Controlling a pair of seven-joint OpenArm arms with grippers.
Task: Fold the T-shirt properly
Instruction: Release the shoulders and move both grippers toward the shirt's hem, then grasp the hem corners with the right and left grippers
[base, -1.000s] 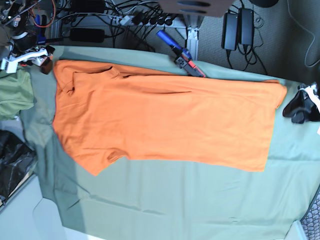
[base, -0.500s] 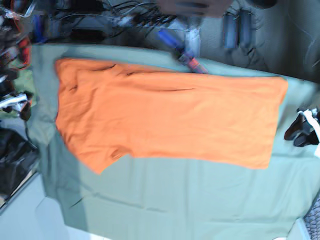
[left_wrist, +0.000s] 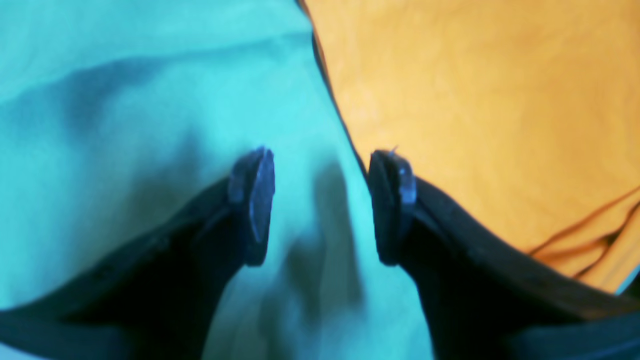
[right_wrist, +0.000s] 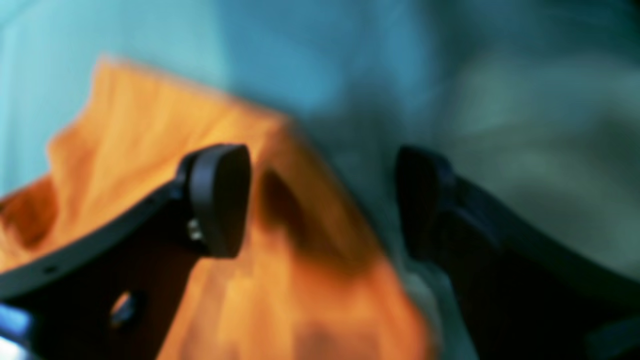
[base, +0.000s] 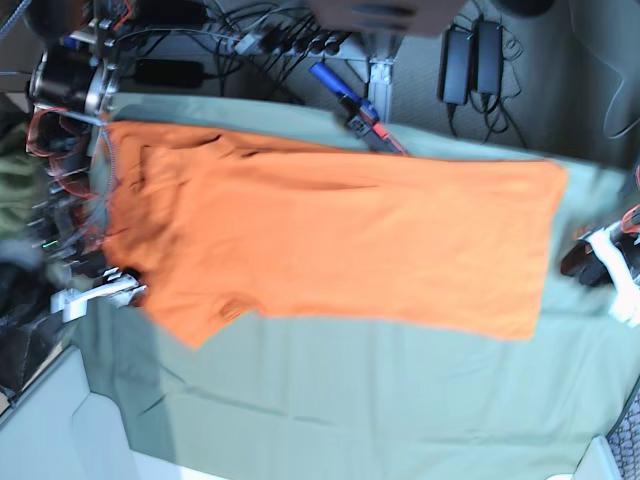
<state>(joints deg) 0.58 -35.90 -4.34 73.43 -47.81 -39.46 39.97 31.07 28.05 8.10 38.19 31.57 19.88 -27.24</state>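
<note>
The orange T-shirt (base: 330, 240) lies flat across the sage-green table cloth (base: 350, 400), collar end at the left and hem at the right. My right gripper (base: 122, 288) is open at the shirt's left edge near the sleeve. In the right wrist view it (right_wrist: 322, 200) straddles the edge of the shirt (right_wrist: 150, 150), with one finger over orange cloth and the other over the table cloth. My left gripper (base: 590, 262) is open just off the hem. In the left wrist view it (left_wrist: 322, 205) is over the table cloth (left_wrist: 125, 125), with the shirt's edge (left_wrist: 475, 100) beside one finger.
An olive-green garment (base: 15, 175) lies off the left end. A blue and red tool (base: 360, 112) rests at the table's back edge. Cables and power supplies (base: 470, 55) lie behind. A dark bag (base: 20, 330) is at the lower left.
My right arm has swung from the back left corner down along the left edge to the shirt's sleeve side. My left gripper has shifted a little toward the hem.
</note>
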